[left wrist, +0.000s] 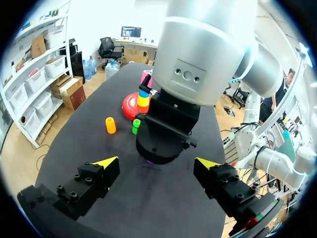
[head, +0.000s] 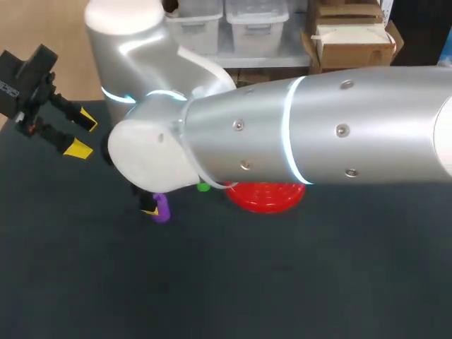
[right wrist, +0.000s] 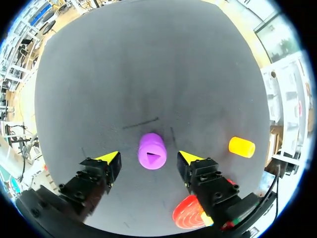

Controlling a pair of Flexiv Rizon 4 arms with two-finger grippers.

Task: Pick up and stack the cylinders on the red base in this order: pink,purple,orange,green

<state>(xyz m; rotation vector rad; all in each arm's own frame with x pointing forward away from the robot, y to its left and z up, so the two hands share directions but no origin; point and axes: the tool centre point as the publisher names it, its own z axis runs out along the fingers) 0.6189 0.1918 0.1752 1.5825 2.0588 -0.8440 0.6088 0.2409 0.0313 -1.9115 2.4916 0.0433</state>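
Nearest the head camera: right arm (head: 318,134), its silver forearm coming in from the right and crossing past the middle of the dark bench (head: 282,282). Right pincer (right wrist: 149,157) is low over the bench, fingers spread wide, with the purple cylinder (right wrist: 151,150) between the two yellow tips. A gap shows on each side, so neither finger is touching it. The purple cylinder stands on the bench, its top face showing a triangular hole. Red base (head: 267,198) sits just beside and behind this pincer, partly hidden under the forearm in the head view. In the left wrist view a yellow piece (left wrist: 143,101) sits on the base with a blue piece (left wrist: 144,92) on top of it. Pink cylinder (left wrist: 145,76) shows beyond those; cannot tell whether it rests on the stack or on the bench behind. Green cylinder (left wrist: 135,126) stands near the base, close to the right arm's wrist. Orange cylinder (left wrist: 110,125) stands just beside the green one, apart from the base. Left pincer (head: 83,133) hangs at the bench's far left edge, well apart from all cylinders, fingers wide and holding nothing.
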